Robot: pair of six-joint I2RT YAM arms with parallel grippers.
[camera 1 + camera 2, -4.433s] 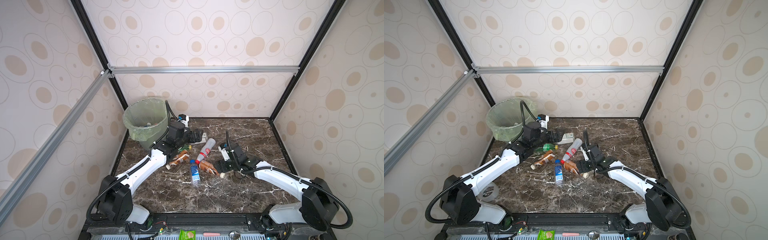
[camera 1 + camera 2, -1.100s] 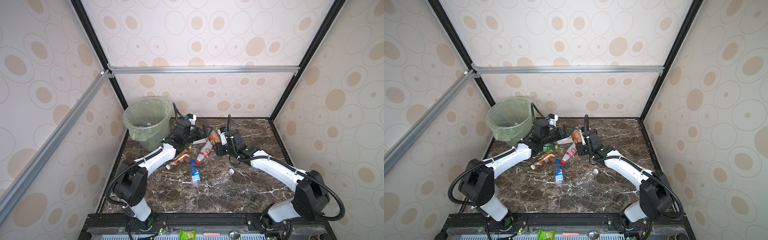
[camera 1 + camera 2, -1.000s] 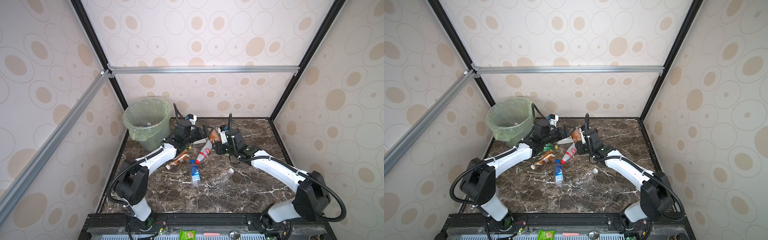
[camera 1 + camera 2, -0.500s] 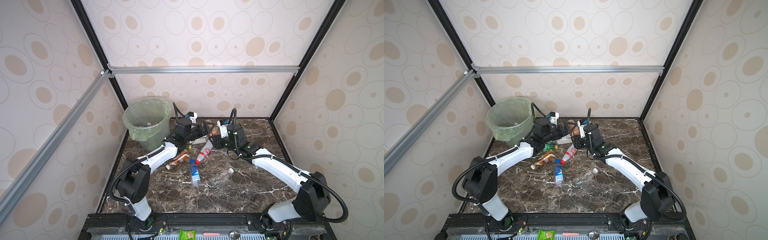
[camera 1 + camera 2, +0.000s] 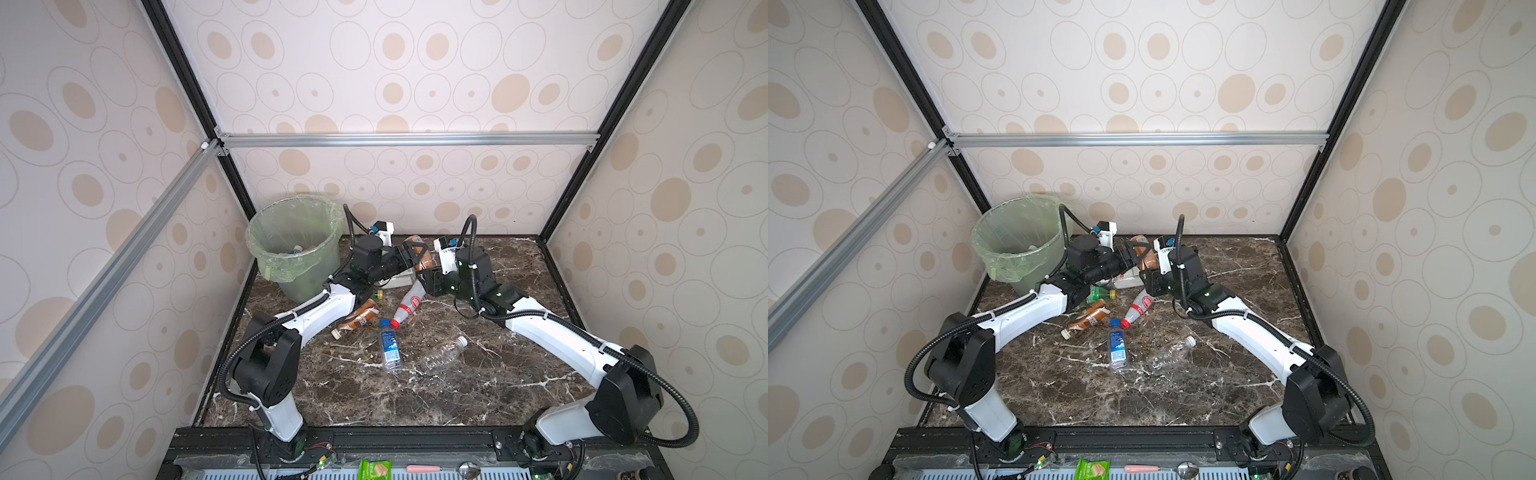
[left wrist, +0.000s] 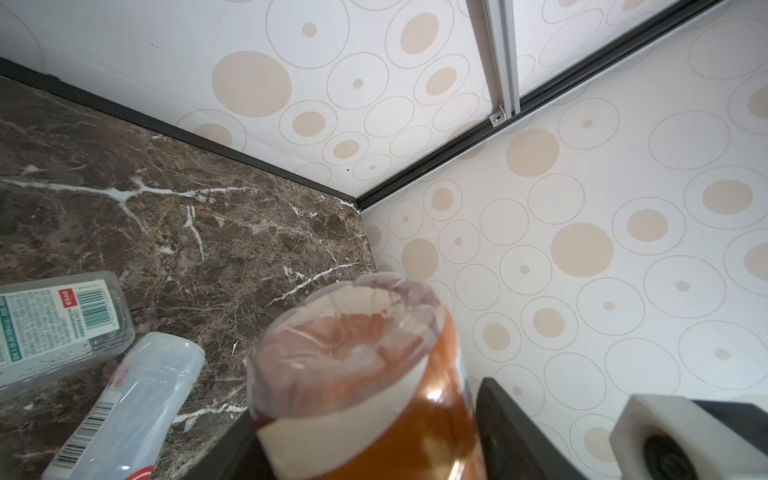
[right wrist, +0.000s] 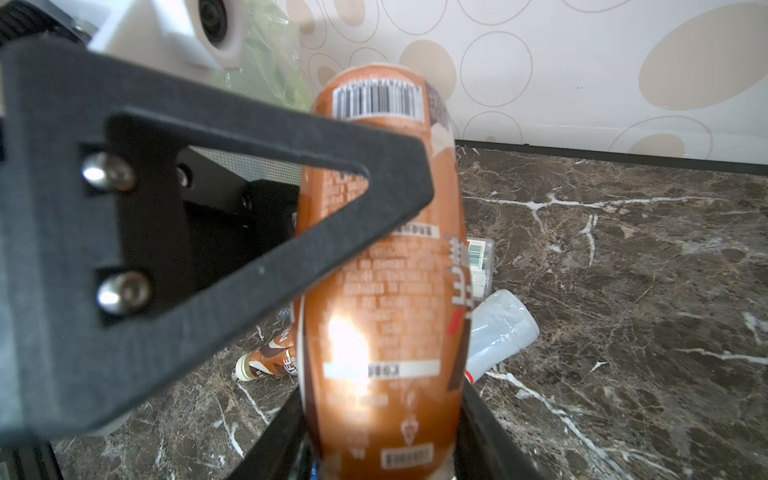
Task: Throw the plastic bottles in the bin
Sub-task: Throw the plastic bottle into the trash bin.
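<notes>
Marble tabletop holds six-odd loose bottles, bin at ten o'clock looks nearly empty; my right gripper clamps a brown bottle, left gripper bracketing it, grip unclear.

The left arm starts at the near edge of the bench and reaches toward the far edge. The right arm reaches the same way from the near right corner. Both wrists are lifted above the bench, close together near the far edge. The left gripper and the right gripper both clasp one brown bottle, the left around its upper part and the right just below.
</notes>
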